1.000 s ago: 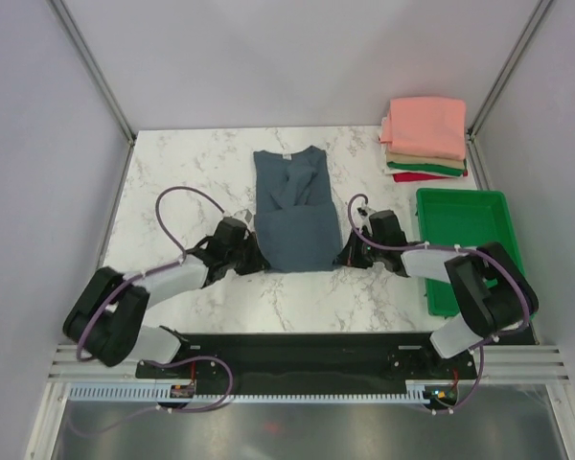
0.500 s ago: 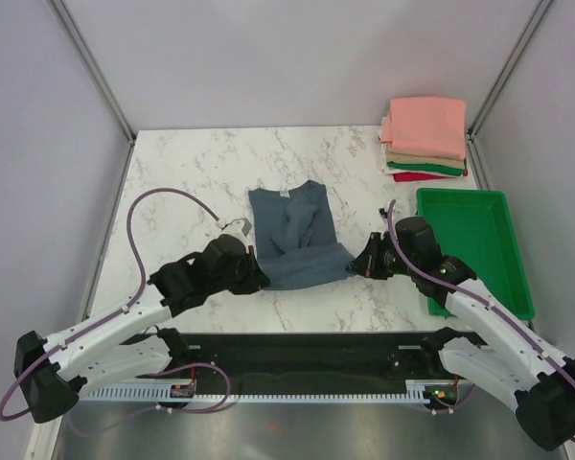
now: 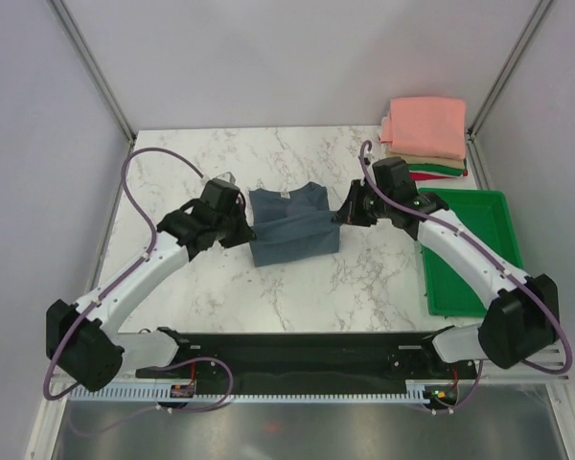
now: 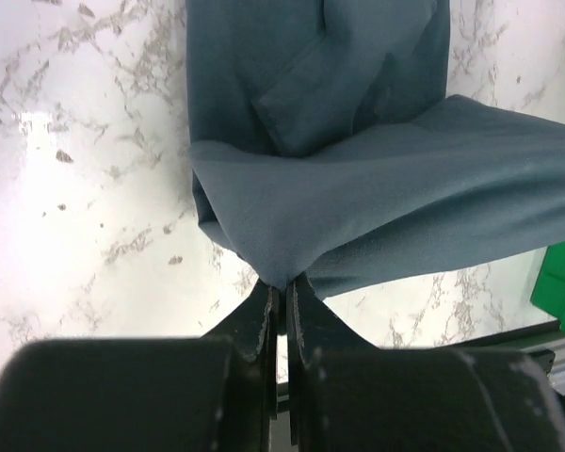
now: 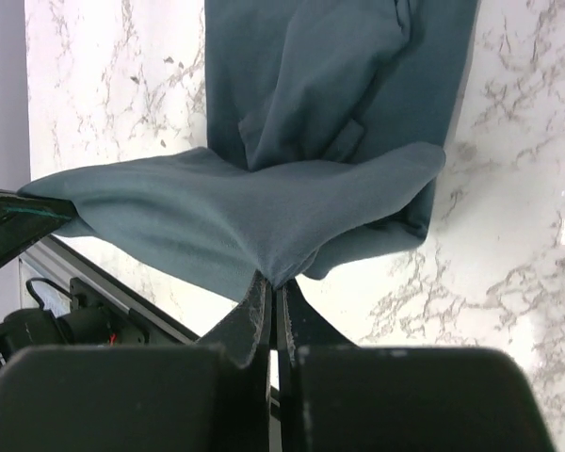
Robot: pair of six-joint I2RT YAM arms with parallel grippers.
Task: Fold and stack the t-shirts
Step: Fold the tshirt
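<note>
Top: blue tee (image 3: 289, 230) mid-surface, its near hem lifted and stretched between left jaws and right jaws; folded stack (image 3: 425, 134) sits at the far right corner. Left wrist: jaws pinched tight on a tee corner. Right wrist: jaws likewise clamped on the opposite corner.

A white marble-patterned table (image 3: 172, 182) with grey veining fills the middle of the top view. On its right side, at right-centre of the frame, sits a green plastic tray (image 3: 489, 225), rectangular with a raised rim, its long side running along the table's right edge. A corner of the tray also shows at the right edge of the left wrist view. Plain pale grey walls (image 3: 287, 57) close in the back and both sides. A slanting aluminium post (image 3: 89, 65) stands at upper left and a second post (image 3: 505, 65) at upper right. Along the bottom of the frame lies a black plate (image 3: 307, 347), with a white slotted strip (image 3: 307, 392) below it and a dull metal sheet (image 3: 316, 431) lowest of all.
</note>
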